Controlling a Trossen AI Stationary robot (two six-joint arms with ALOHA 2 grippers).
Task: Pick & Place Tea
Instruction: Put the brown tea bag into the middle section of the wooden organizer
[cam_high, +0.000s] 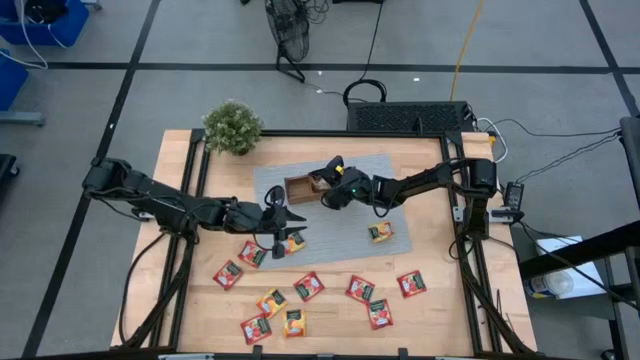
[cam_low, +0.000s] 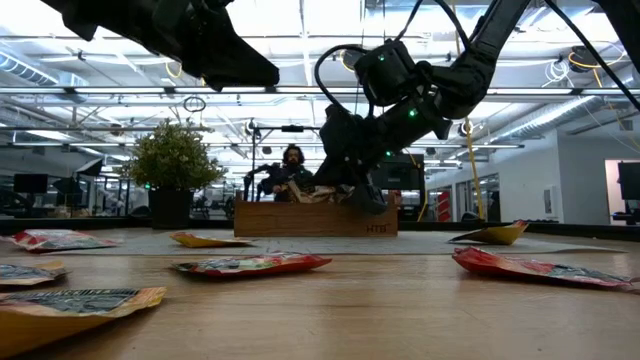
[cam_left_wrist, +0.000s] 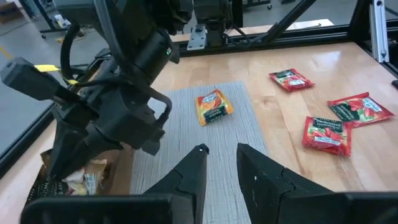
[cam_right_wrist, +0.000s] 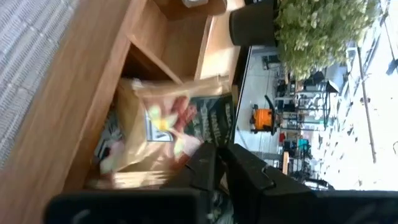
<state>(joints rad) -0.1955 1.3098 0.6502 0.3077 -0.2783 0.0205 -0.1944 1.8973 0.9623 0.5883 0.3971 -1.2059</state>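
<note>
Tray contents blurred; my right gripper over packet, fingers nearly together, grip uncertain. Left gripper slightly apart, empty.

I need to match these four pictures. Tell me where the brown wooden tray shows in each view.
High view: wooden tray on the grey mat, centre, under the right end effector.
Low view: mid-picture, behind the packets.
Left wrist view: lower left corner, mostly hidden.
Right wrist view: fills the left and middle.
Shared landmark: the potted plant, in the high, low and right wrist views.
</note>
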